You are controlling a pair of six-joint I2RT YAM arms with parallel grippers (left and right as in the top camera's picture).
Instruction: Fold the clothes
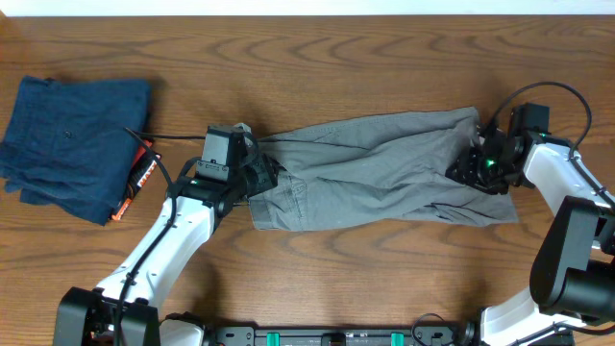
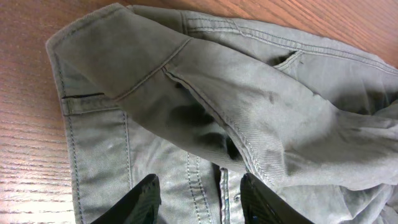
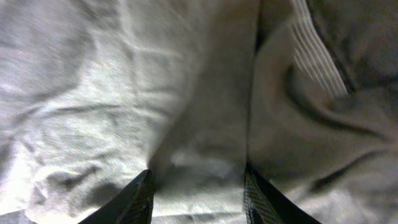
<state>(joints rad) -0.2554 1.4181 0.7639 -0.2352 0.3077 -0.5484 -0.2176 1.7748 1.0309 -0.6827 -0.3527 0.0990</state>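
Note:
The grey shorts (image 1: 375,178) lie crumpled lengthwise across the middle of the table. My left gripper (image 1: 259,176) is over their left end. In the left wrist view its jaws (image 2: 202,198) are open, with flat stitched fabric and a seam of the shorts (image 2: 249,93) between the fingers. My right gripper (image 1: 469,169) is over the right end. In the right wrist view its jaws (image 3: 199,196) are open, close above wrinkled grey cloth (image 3: 112,93). Neither gripper visibly pinches the cloth.
A dark navy folded garment (image 1: 72,144) with an orange tag (image 1: 142,178) lies at the far left on the wooden table (image 1: 317,58). A black cable (image 1: 178,137) runs from the left arm towards it.

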